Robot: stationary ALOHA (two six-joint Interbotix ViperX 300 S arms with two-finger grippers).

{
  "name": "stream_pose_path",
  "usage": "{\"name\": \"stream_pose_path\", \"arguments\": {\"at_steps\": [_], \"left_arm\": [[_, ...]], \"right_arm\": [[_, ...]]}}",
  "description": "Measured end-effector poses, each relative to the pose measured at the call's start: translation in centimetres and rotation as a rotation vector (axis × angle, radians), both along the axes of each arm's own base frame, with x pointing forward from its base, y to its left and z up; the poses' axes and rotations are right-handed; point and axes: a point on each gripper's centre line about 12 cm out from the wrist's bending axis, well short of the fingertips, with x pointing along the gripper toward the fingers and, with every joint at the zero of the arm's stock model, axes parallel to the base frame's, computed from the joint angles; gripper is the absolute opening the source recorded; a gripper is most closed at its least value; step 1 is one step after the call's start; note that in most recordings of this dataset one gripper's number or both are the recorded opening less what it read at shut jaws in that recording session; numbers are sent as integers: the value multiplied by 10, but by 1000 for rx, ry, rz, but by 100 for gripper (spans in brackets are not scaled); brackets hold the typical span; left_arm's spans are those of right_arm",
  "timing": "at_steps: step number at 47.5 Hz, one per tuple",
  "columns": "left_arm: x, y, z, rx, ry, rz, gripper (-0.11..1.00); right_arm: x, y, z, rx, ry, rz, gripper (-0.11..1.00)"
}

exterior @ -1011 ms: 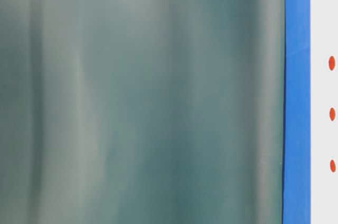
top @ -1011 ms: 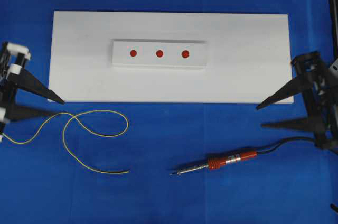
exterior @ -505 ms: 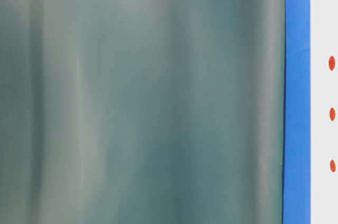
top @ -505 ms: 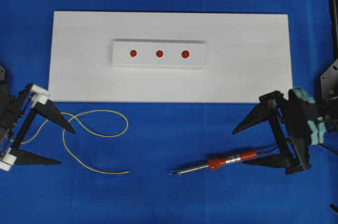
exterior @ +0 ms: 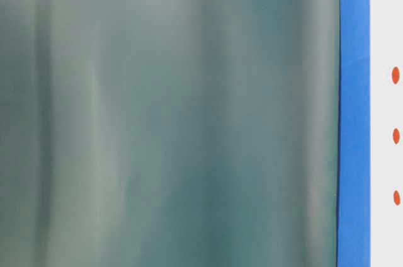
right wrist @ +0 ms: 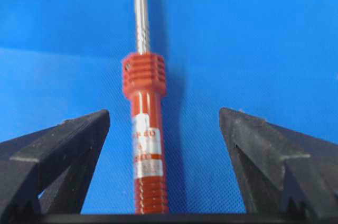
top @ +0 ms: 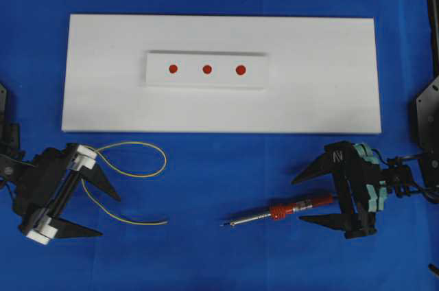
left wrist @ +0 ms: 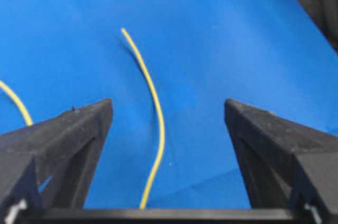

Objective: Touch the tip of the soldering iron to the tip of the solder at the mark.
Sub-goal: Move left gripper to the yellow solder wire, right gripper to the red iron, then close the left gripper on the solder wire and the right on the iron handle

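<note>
Overhead exterior view: on a blue cloth-covered table (top: 219,250), the black left gripper (top: 101,215) stands with its jaws spread wide over the thin yellow-green solder wire (top: 140,174), which loops near the lower left and ends in a free tip at centre. At lower right the black right gripper (top: 296,202), jaws also wide apart, straddles the rear of the slim soldering iron with red-orange handle, ribbed collar and thin metal shaft (top: 281,211); neither gripper holds anything. The iron lies flat, tip pointing left, well apart from the solder's end. Its black cord is mostly hidden behind the right gripper. Beyond both sits a large white rectangular board (top: 322,78) carrying a raised white block (top: 257,71) with 3 red dots (top: 207,69).

Left wrist view shows the solder (left wrist: 156,129) running between the 2 open fingers (left wrist: 63,139), its near end cut off at the frame's bottom. Right wrist view shows the iron (right wrist: 145,129) centred between open fingers (right wrist: 264,150), label print blurred, tip out of frame. Table-level view is almost wholly blocked by a blurred grey-green surface (exterior: 170,116); only a blue strip and 3 dots at the right edge remain.
</note>
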Motion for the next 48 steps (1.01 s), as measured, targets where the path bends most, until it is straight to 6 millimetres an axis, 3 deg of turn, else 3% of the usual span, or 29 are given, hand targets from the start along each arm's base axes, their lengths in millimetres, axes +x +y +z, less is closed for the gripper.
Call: {"name": "stream_pose_path", "arguments": {"at_steps": [15, 26, 31, 43, 48], "left_arm": [[16, -10, -39, 53, 100, 5, 78], [18, -13, -42, 67, 130, 0, 70], [18, -13, -43, 69, 132, 1, 61], [15, -15, -45, 86, 156, -12, 24], [15, -15, -46, 93, 164, -13, 7]], "right_arm": [[1, 3, -17, -28, 26, -17, 84], [2, 3, -19, -39, 25, -13, 80], [3, 4, -22, -45, 27, -13, 67], [6, 11, -24, -79, 17, 46, 9], [6, 13, -24, -82, 10, 66, 6]]}}
